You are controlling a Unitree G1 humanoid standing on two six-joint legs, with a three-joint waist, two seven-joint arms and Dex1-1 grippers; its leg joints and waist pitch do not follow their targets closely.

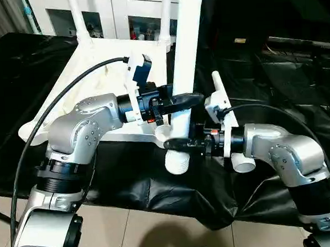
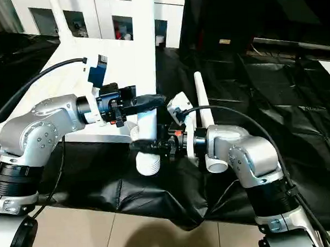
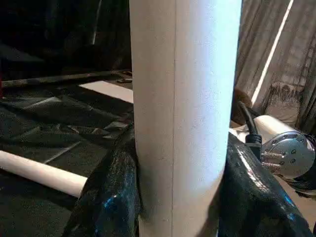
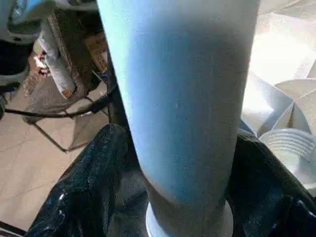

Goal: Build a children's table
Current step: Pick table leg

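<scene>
An upright white leg [image 1: 185, 61] is held by the left gripper just in front of the tabletop's [image 1: 91, 88] near corner. The left gripper [image 1: 181, 100] is clamped on the leg from the left, higher up; its black fingers [image 3: 111, 197] are seen pressed against both sides of the tube. The right gripper [image 1: 180, 144] is open around the same leg from the right, lower down, close to its threaded end [image 1: 177, 164], which hangs beside the edge of the black sheet [image 1: 158, 196].

The tabletop is lying upside down on the sheet, ribs up. A round socket [image 1: 164, 132] at its near corner is seen just beside the held leg, touching or nearly so; the threaded end is lower than the socket and is not seated in it. Two more legs [image 1: 81, 23] are already standing in the far sockets. A fourth leg [image 1: 231, 125] is lying on the sheet to the right, partly hidden by the right wrist.

Behind the tabletop a white cabinet [image 1: 115, 15] with glass doors is seen. Black cables [image 1: 53, 107] are looped over each forearm. Tiled floor [image 1: 160, 234] is visible below the sheet.
</scene>
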